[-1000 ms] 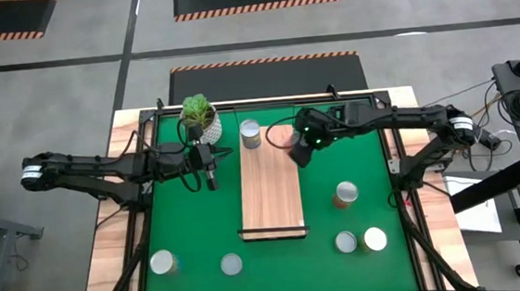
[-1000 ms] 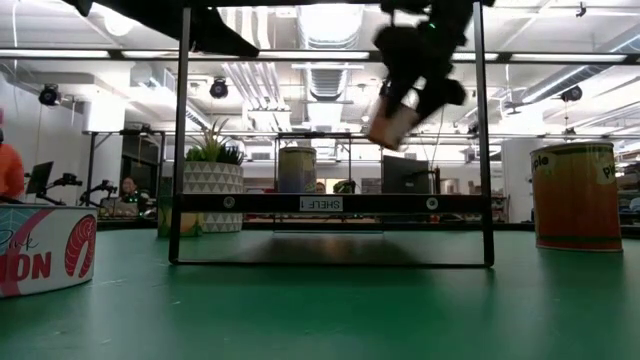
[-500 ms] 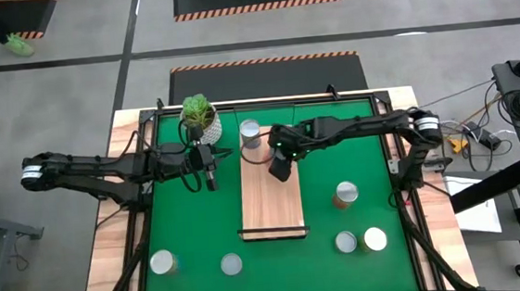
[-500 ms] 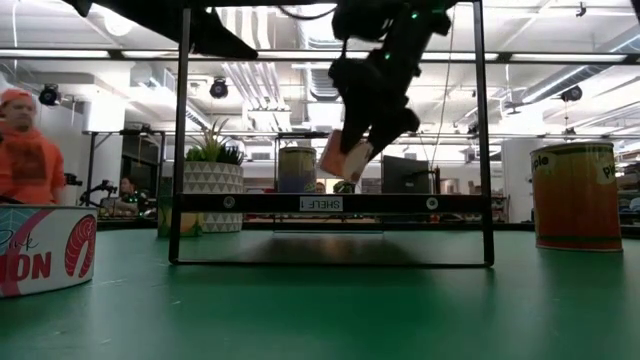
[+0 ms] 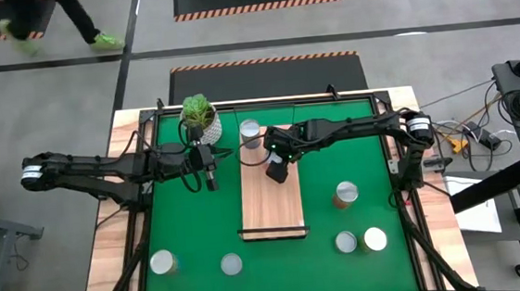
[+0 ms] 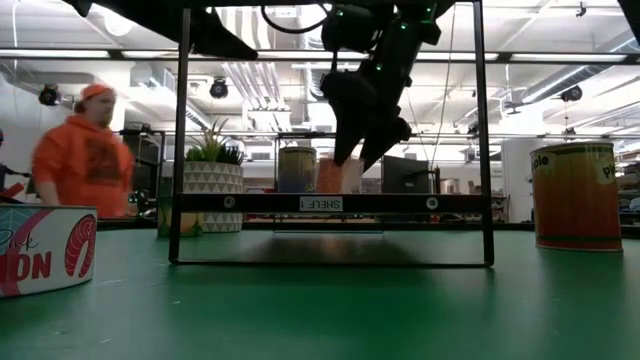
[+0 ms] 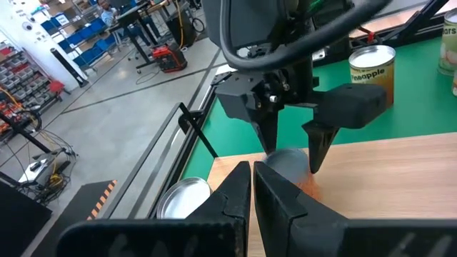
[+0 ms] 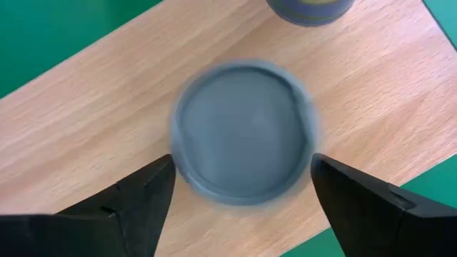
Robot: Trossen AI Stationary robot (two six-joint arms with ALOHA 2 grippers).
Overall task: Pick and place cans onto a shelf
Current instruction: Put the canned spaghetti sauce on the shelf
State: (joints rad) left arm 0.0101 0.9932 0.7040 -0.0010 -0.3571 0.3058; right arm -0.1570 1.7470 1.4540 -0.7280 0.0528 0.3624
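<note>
A can [image 8: 243, 132] with a silver-grey top and orange side [image 6: 330, 177] stands upright on the wooden shelf [image 5: 271, 205], in its far half. My right gripper [image 8: 243, 163] hangs over it, open and pointing steeply down, with one finger on either side of the can's top [image 7: 289, 158]. A second can [image 5: 251, 132] stands on the shelf's far end. My left gripper [image 5: 212, 181] waits shut, left of the shelf beside the plant pot.
Several loose cans stand on the green mat: one [image 5: 346, 193] right of the shelf, two [image 5: 360, 241] near right, two [image 5: 162, 262] near left. A potted plant [image 5: 199, 116] is at the far left. A person in orange [image 6: 85, 165] walks behind the table.
My right gripper has carried the tilted can toward the table's left and down over the shelf. It has opened and let go, and the can now stands upright on the board. The person has walked along behind the table.
</note>
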